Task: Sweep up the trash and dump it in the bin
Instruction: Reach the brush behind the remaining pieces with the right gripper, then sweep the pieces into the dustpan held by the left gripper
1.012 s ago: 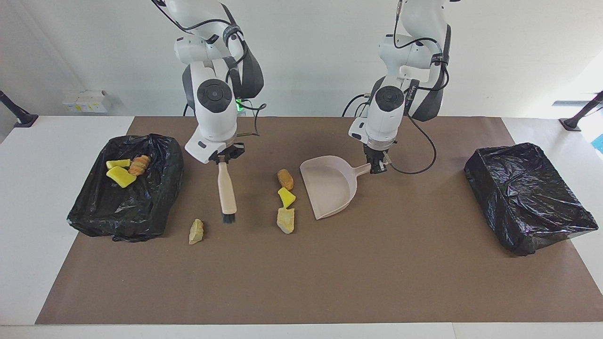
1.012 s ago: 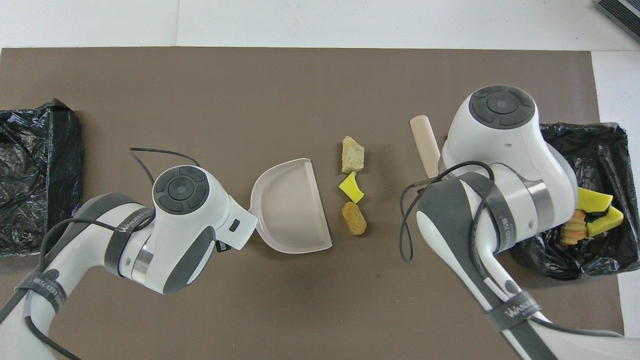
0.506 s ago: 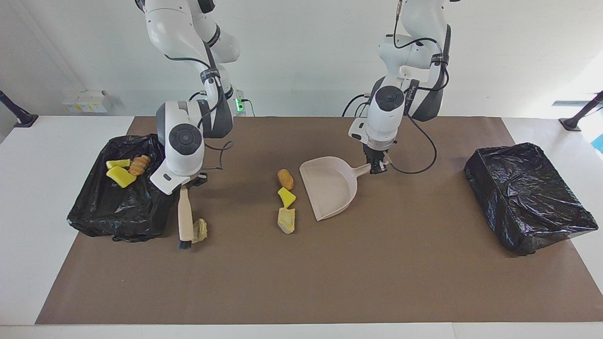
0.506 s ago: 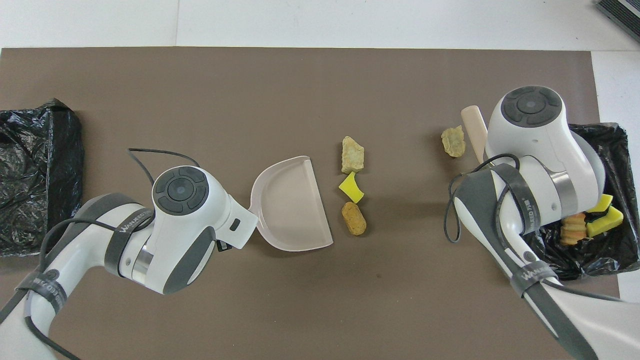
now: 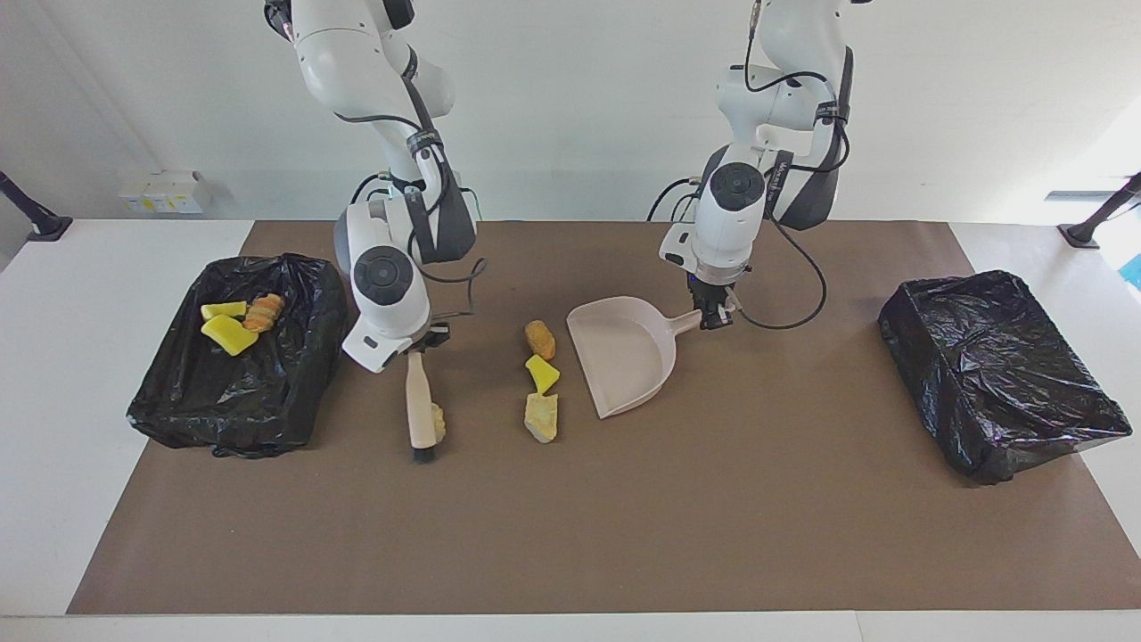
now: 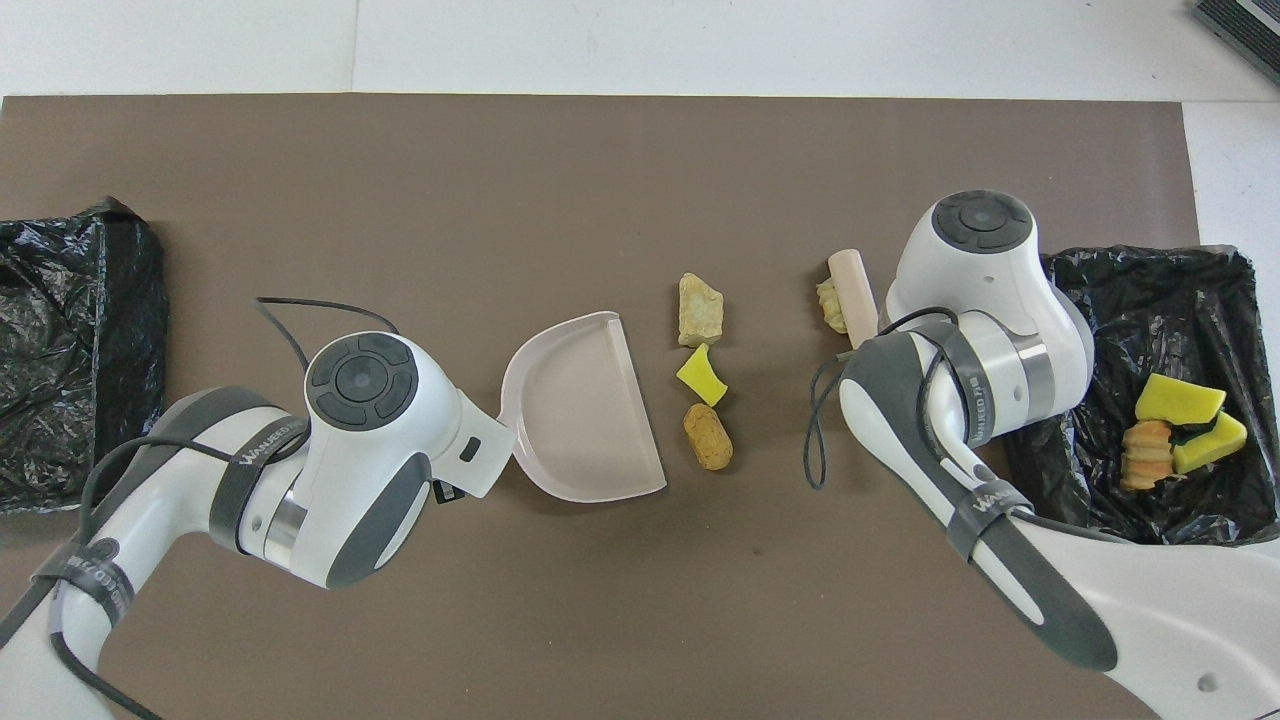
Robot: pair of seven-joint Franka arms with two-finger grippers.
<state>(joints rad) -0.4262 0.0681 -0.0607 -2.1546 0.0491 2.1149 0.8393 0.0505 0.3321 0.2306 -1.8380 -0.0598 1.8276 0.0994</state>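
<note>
My left fingers point(image 5: 713, 314) are closed tight on the handle of the beige dustpan point(image 5: 624, 357). The pan sits on the brown counter point(image 5: 570, 535) near the middle. Its open side faces three bits of trash lying in a row just beside it.

My right fingers point(image 5: 417, 343) are closed tight on the handle of the brush point(image 5: 416, 401). The brush points away from me, with its dark bristles down on the counter.

In the row, the orange-brown lump point(image 5: 539, 339) is nearest to me. Next is the yellow wedge point(image 5: 541, 373), and the tan chunk point(image 5: 541, 416) is farthest.

A second tan chunk point(image 5: 437, 419) touches the brush head on the side toward the dustpan.

At my right arm's end is a black-lined bin point(image 5: 241, 392). In it lie two yellow wedges point(image 5: 229, 334) and a bun-like lump point(image 5: 263, 312). At my left arm's end is another black bin point(image 5: 998, 374).
</note>
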